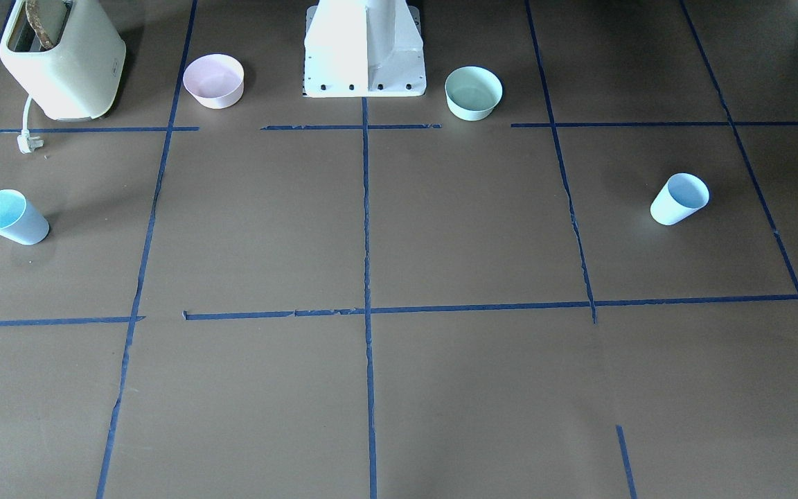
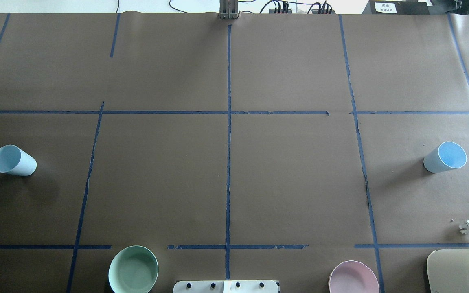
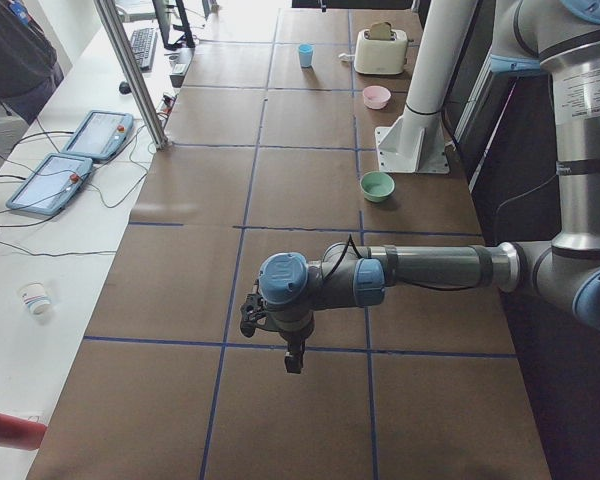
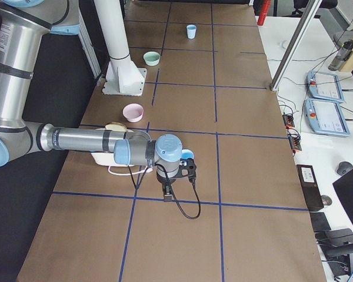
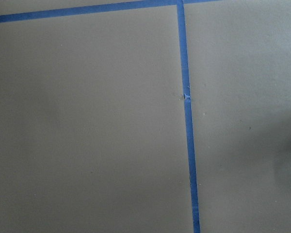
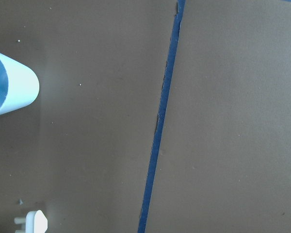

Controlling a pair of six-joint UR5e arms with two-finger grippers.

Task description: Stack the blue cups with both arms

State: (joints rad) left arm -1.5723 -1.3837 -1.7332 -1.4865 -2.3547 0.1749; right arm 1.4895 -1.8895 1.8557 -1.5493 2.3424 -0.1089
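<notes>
Two pale blue cups stand upright, far apart, near opposite ends of the table. One cup (image 2: 14, 160) (image 1: 678, 199) is on my left side; it also shows far off in the exterior right view (image 4: 191, 31). The other cup (image 2: 445, 157) (image 1: 11, 217) is on my right side, and its rim shows at the left edge of the right wrist view (image 6: 12, 90). My left gripper (image 3: 250, 318) and right gripper (image 4: 190, 169) show only in the side views, each above the table near its cup. I cannot tell whether either is open or shut. The left wrist view shows only bare paper and tape.
A mint-green bowl (image 2: 133, 269) and a pink bowl (image 2: 353, 278) flank the white pedestal (image 1: 364, 48) at my edge of the table. A cream toaster (image 1: 59, 55) with a loose plug (image 1: 27, 142) stands at my near right corner. Blue tape lines grid the brown table cover.
</notes>
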